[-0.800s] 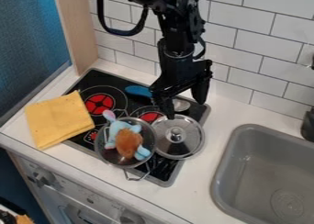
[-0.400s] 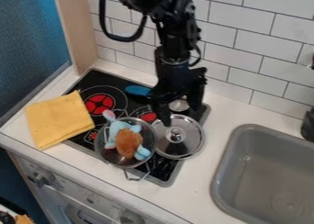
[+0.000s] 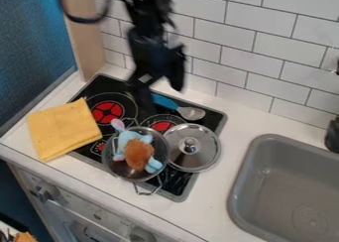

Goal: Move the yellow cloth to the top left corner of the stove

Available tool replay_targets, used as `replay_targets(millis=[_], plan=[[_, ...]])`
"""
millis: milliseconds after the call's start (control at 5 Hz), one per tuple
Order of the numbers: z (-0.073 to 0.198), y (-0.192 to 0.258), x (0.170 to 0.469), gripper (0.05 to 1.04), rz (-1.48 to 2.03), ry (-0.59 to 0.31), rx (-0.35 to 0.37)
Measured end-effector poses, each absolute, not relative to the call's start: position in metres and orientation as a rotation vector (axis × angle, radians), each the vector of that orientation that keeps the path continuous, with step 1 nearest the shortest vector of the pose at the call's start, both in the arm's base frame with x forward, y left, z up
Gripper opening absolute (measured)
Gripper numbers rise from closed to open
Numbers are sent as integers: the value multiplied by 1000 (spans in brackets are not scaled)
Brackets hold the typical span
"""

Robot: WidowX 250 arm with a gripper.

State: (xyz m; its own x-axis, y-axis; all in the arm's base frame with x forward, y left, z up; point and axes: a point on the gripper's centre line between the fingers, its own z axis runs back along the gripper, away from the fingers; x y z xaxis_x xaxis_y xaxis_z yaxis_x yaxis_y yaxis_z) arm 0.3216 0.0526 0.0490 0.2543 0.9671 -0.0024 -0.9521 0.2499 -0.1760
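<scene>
The yellow cloth [image 3: 63, 131] lies at the left of the frame, overlapping the edge of the stove [image 3: 122, 127]. The gripper [image 3: 162, 95], its fingers spread, is above and to the right of it, well apart.

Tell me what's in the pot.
A toy, light blue with a brown part, lies in the pot. Some of the pot's grey inside shows around it; what's under the toy is covered, so can't tell.
</scene>
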Motion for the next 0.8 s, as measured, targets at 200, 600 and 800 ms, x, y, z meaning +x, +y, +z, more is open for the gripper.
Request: replay_targets(millis=[200, 600, 800], plan=[[51, 89, 303, 1000, 1411, -150, -113], [39, 167, 268, 1000, 1635, -202, 26], [8, 195, 251, 1000, 1687, -126, -43]])
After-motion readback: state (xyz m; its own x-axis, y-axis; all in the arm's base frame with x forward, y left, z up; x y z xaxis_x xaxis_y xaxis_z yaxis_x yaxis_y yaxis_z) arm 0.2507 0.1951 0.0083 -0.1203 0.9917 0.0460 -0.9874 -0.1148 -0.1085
